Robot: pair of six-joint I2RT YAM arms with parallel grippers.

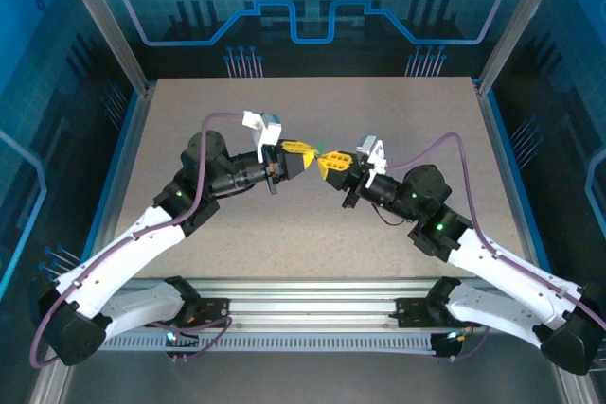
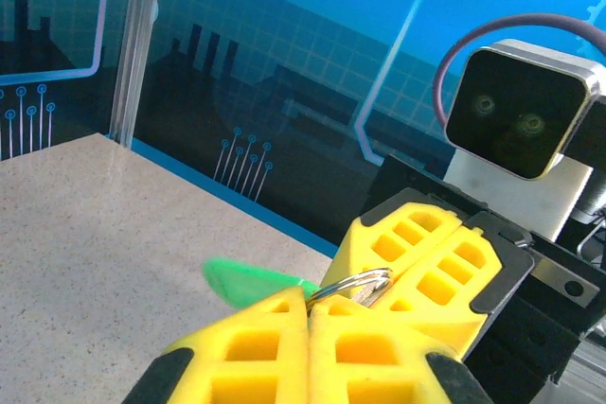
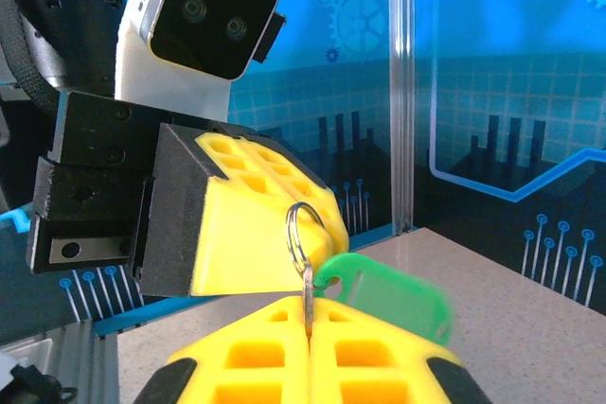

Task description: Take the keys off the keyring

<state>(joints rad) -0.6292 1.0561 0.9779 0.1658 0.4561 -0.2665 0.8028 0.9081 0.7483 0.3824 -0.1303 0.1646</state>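
Meeting tip to tip above the middle of the table, the left gripper comes in from 9 o'clock and the right gripper from 3 o'clock. The right one has its yellow fingers pressed fully together, and the left one's are closed to a very thin gap.

The keyring is caught between the two grippers and held clear of the table. In the right wrist view it stands upright at 12 o'clock from the right fingertips. Its lower part is pinched in their seam and its upper loop lies against the left gripper's yellow tip. In the left wrist view the same thin silver loop comes out of the left fingers' seam and leans toward 1 o'clock, where its far end meets the tip of the right gripper's closed fingers. So both grippers are clamped on the ring.

The green plastic key tag hangs on the ring. It sits at 2 o'clock from the right fingertips, just beside them, and at 10 o'clock from the left fingertips. Neither gripper holds it.
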